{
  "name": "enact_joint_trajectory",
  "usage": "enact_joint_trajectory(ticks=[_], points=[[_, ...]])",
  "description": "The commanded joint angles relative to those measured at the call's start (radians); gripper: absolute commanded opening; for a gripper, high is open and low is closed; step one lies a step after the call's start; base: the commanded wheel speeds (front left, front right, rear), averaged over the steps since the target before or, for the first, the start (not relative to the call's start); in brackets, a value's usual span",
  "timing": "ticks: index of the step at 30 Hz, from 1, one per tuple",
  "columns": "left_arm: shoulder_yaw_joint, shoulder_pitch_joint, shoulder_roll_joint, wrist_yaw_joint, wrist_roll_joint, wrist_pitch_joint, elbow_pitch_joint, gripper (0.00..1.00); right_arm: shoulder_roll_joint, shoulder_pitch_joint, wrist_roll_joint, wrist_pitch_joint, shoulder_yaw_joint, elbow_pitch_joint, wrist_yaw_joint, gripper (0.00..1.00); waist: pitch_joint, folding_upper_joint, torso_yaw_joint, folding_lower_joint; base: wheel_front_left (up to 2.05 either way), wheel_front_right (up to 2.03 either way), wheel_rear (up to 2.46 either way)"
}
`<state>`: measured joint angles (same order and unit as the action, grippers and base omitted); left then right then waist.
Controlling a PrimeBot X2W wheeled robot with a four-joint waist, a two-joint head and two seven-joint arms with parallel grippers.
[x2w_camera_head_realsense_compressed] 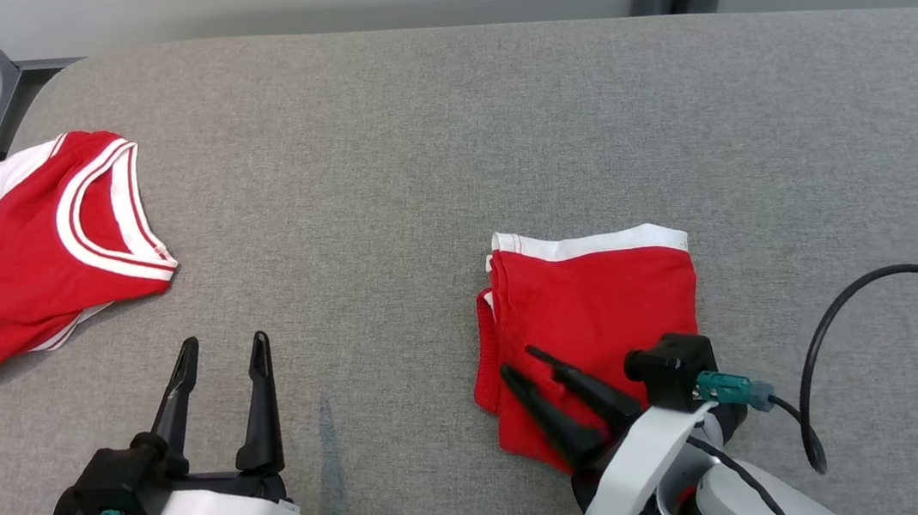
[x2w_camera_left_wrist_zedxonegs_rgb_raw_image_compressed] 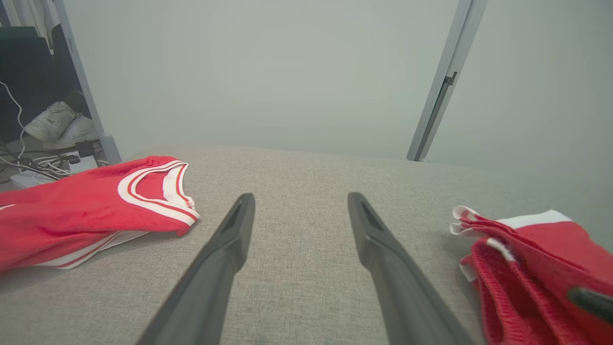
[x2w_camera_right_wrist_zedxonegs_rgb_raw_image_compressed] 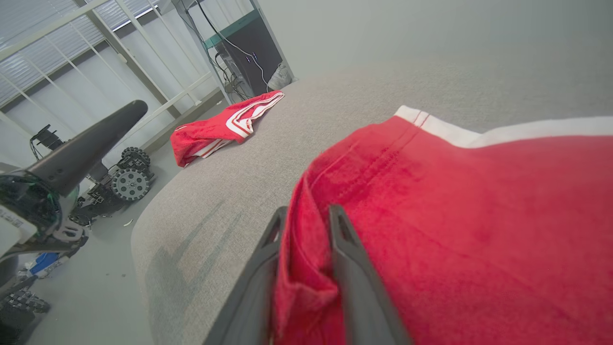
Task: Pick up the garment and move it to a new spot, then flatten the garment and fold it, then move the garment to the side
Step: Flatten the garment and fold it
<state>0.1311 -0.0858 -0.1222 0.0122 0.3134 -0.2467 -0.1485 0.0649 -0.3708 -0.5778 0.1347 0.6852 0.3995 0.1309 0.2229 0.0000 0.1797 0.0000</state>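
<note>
STEP: folded garment [x2w_camera_head_realsense_compressed: 596,320] lies near, right of centre on the bench [x2w_camera_head_realsense_compressed: 414,167]; the move aside looks next | HOW: take every layer at the near-left edge, carry low so the folds hold, keep apart from the red jersey [x2w_camera_head_realsense_compressed: 35,254] at far left | right gripper [x2w_camera_head_realsense_compressed: 520,360]: jaws narrow, pinching a ridge of the garment | left gripper [x2w_camera_head_realsense_compressed: 225,343]: jaws wide, empty, over bare bench

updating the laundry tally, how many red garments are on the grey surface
2. A jersey lies at the far left. Folded shorts lie right of centre, with an edge caught in the right gripper. None seems hidden.
</note>
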Motion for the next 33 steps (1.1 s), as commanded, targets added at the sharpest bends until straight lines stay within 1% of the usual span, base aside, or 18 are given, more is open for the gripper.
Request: enact_joint_trajectory(ticks=[1, 6, 10, 13, 18, 24, 28, 31, 33], points=[[-0.003, -0.004, -0.009, -0.007, 0.0, -0.002, -0.003, 1.0, 0.008, -0.014, 0.001, 0.012, 0.001, -0.001, 0.0, 1.0, -0.003, 0.0, -0.005, 0.0, 0.0, 0.0, 0.0], [-0.003, 0.002, -0.012, -0.014, -0.004, -0.006, -0.007, 1.0, 0.028, -0.012, -0.012, 0.05, 0.007, -0.04, 0.0, 1.0, -0.016, 0.0, -0.026, 0.0, 0.0, 0.0, 0.0], [-0.004, 0.008, -0.016, -0.021, -0.007, -0.006, -0.008, 1.0, 0.052, 0.004, 0.014, 0.077, -0.038, -0.087, 0.0, 1.0, -0.033, 0.0, -0.046, 0.0, 0.0, 0.0, 0.0], [-0.003, 0.015, -0.021, -0.024, -0.008, -0.002, -0.006, 1.0, 0.066, 0.025, 0.046, 0.09, -0.112, -0.117, 0.0, 1.0, -0.047, 0.0, -0.06, 0.0, 0.0, 0.0, 0.0], [-0.003, 0.031, -0.029, -0.033, -0.006, 0.006, 0.0, 1.0, 0.084, 0.083, 0.108, 0.096, -0.267, -0.156, 0.0, 1.0, -0.072, 0.0, -0.079, 0.0, 0.0, 0.0, 0.0], [-0.002, 0.051, -0.037, -0.041, -0.002, 0.012, 0.01, 1.0, 0.088, 0.174, 0.19, 0.073, -0.46, -0.216, 0.0, 1.0, -0.095, 0.0, -0.097, 0.0, 0.0, 0.0, 0.0], [0.0, 0.063, -0.042, -0.046, 0.002, 0.018, 0.018, 1.0, 0.081, 0.231, 0.232, 0.045, -0.549, -0.262, 0.0, 1.0, -0.107, 0.0, -0.106, 0.0, 0.0, 0.0, 0.0], [0.003, 0.072, -0.044, -0.049, 0.003, 0.022, 0.023, 1.0, 0.074, 0.268, 0.255, 0.023, -0.595, -0.292, 0.0, 1.0, -0.113, 0.0, -0.109, 0.0, 0.0, 0.0, 0.0], [0.003, 0.076, -0.045, -0.049, 0.003, 0.023, 0.025, 1.0, 0.07, 0.28, 0.259, 0.016, -0.605, -0.304, 0.0, 1.0, -0.114, 0.0, -0.11, 0.0, 0.0, 0.0, 0.0]])
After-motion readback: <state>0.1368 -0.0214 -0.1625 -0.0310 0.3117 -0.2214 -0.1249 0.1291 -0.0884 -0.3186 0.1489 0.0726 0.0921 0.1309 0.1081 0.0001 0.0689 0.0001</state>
